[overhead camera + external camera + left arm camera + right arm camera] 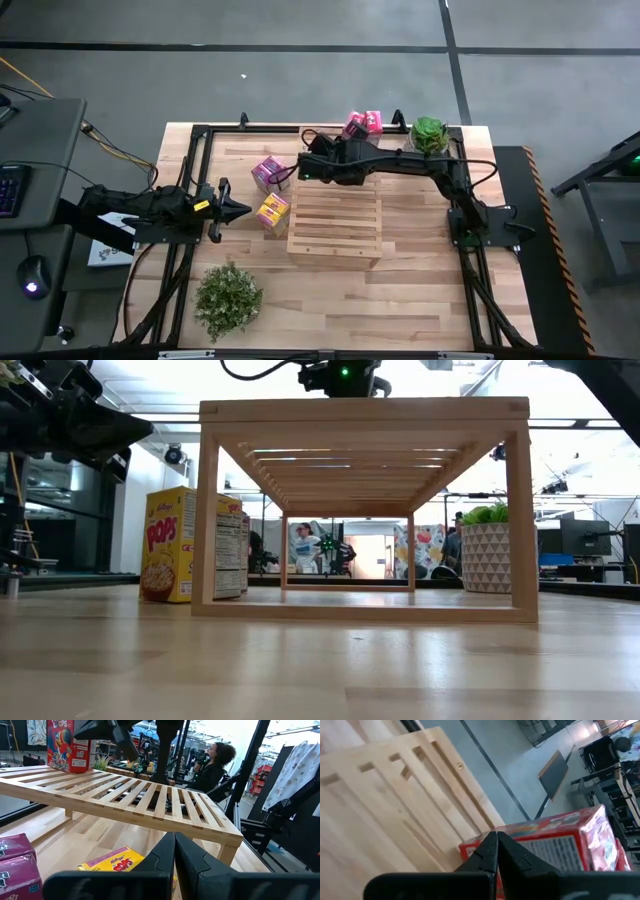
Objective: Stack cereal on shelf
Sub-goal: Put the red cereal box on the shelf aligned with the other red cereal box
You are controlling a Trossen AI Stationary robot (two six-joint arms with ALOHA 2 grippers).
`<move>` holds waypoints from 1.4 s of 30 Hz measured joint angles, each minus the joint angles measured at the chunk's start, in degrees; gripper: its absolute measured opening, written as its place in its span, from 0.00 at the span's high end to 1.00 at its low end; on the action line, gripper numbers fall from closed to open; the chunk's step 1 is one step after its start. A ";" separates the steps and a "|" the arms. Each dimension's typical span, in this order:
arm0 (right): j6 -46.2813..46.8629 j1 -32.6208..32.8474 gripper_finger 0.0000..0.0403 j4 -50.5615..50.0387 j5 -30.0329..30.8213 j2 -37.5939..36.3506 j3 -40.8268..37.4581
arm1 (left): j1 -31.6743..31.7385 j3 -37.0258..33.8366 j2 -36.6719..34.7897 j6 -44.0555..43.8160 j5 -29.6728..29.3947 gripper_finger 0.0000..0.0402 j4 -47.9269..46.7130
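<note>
Cardboard is what I'm dealing with: from above, a pink box point(269, 172) and a yellow box point(272, 211) stand on the table just left of the slatted shelf point(335, 226), two more pink ones point(362, 123) near the far edge. My left gripper point(238, 209) sits beside the yellow box, jaws together; my right gripper point(303, 167) hovers over the shelf's far-left corner, also pinched empty.

At table level, the yellow box point(182, 545) stands upright against the shelf point(365, 508).

Through the left wrist, the yellow box point(117, 862) lies just ahead of closed fingers point(162, 857).

Through the right wrist, a red-edged box point(559, 846) lies beyond my shut fingertips point(490, 851).

I judge these boxes light, stiff, crushable; I'd pinch across the narrow faces.
</note>
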 joint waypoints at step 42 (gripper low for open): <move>-1.13 -1.78 1.00 -1.07 1.40 -0.09 0.00 | 0.01 0.00 -0.01 0.00 0.00 0.99 0.00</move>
